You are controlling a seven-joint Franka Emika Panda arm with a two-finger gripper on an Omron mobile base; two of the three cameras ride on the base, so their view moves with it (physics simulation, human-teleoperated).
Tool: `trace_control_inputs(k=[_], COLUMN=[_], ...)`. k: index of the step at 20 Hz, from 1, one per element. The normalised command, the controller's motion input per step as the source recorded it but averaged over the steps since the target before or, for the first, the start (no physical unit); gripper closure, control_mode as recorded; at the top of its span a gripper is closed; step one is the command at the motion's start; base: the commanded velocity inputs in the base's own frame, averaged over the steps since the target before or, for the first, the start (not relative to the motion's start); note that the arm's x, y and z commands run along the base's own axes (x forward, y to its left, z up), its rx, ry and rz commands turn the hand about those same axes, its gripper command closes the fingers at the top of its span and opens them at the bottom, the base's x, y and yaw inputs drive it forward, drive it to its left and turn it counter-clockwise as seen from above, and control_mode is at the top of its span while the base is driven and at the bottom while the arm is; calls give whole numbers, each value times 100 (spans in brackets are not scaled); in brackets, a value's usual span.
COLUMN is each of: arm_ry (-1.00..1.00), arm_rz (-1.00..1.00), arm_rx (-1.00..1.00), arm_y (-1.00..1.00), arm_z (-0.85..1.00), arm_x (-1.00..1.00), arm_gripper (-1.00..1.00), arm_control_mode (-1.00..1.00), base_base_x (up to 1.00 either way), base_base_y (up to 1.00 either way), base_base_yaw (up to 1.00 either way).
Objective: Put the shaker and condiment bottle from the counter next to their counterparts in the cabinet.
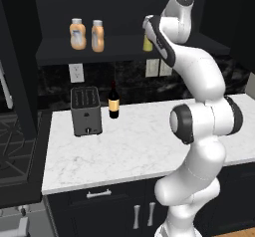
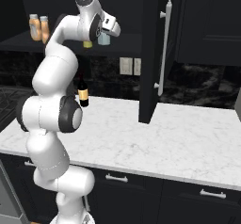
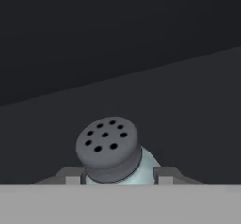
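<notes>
Holding shaker (image 3: 112,153) in gripper (image 3: 115,177) beside yellow-green shaker (image 2: 88,44) on cabinet shelf (image 2: 127,44).

My arm (image 1: 199,116) is glossy white, built of rounded, bulbous segments, with dark grey discs capping each joint. A black band runs along the link just behind the hand. At the hand camera's foot I see two small grey finger tips (image 3: 71,175), blocky and square-edged.

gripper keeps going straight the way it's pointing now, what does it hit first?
Most likely the dark back wall of the cabinet. In the hand view, the gripper is shut on the shaker, and past the shaker's cap nothing else stands in that line. How far back the wall sits is unclear.
</notes>
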Motion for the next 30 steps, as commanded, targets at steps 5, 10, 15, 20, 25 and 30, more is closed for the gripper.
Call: trace_control_inputs(k=[5, 10, 15, 20, 25, 30], arm_ry=[-1, -4, -2, -5, -14, -13], arm_rz=[0, 0, 0, 0, 0, 1], arm_rx=[0, 0, 0, 0, 0, 0], arm_y=[0, 0, 1, 10, 8, -13], arm_z=[-28, -4, -19, -16, -2, 6], arm_x=[0, 0, 0, 0, -22, -58], arm_gripper=[100, 100, 100, -100, -100, -100], arm_control_mode=[-100, -100, -100, -100, -100, -100], base_base_x=[0, 0, 0, 0, 0, 0], base_base_y=[0, 0, 0, 0, 0, 0], base_base_yaw=[0, 0, 0, 0, 0, 0])
